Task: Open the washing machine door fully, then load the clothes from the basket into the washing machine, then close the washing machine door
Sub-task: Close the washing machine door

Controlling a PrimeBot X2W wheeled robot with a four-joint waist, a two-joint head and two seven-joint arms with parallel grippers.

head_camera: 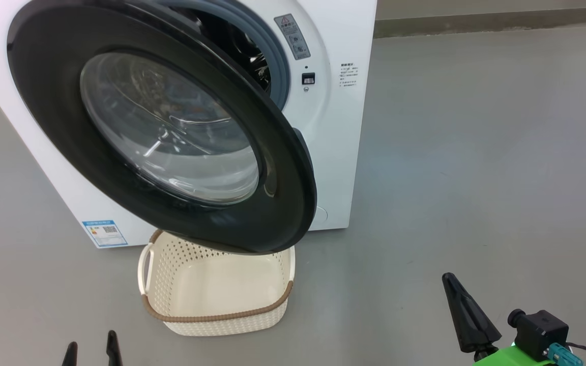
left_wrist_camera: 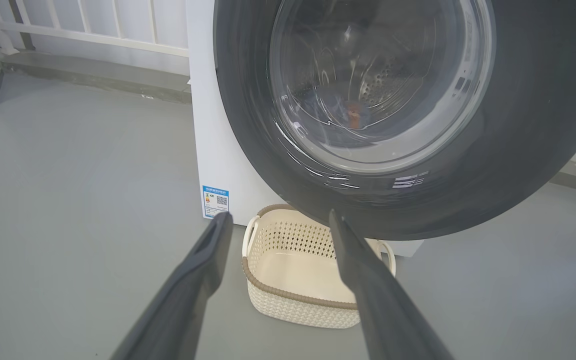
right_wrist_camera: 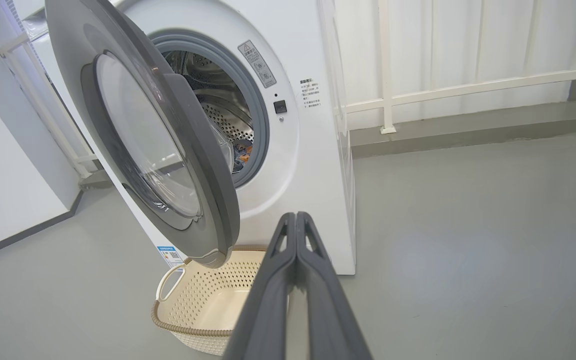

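- The left gripper (left_wrist_camera: 278,215) is hovering low over the grey floor (left_wrist_camera: 68,175), its two fingers spread wide with nothing between them. It is pointing toward the basket and the lower rim of the door, and looks to be waiting rather than grasping.
- The right gripper (right_wrist_camera: 296,216) is hanging out to the right of the machine, its fingers pressed flat together on nothing. Judging by that pose, the closed tip is being kept as a blunt pusher for the door.
- The basket (left_wrist_camera: 298,300) is sitting on the floor just in front of the foot of the machine, under the door's lower edge. It is showing a bare cream bottom, so the loading looks finished.
- The washing machine door (head_camera: 44,101) is standing part-way open, hinged on the robot's left. Its free edge is reaching out over the basket, and neither gripper is touching it.
- The clothes (right_wrist_camera: 242,150) are lying inside the steel drum (right_wrist_camera: 228,120) of the washing machine (right_wrist_camera: 313,200). A patch of blue and orange is showing past the grey-blue seal (right_wrist_camera: 264,117).
- With the load inside, the closing step appears to be in hand. The door is likely needing a push on its outer face to swing it home and latch it.
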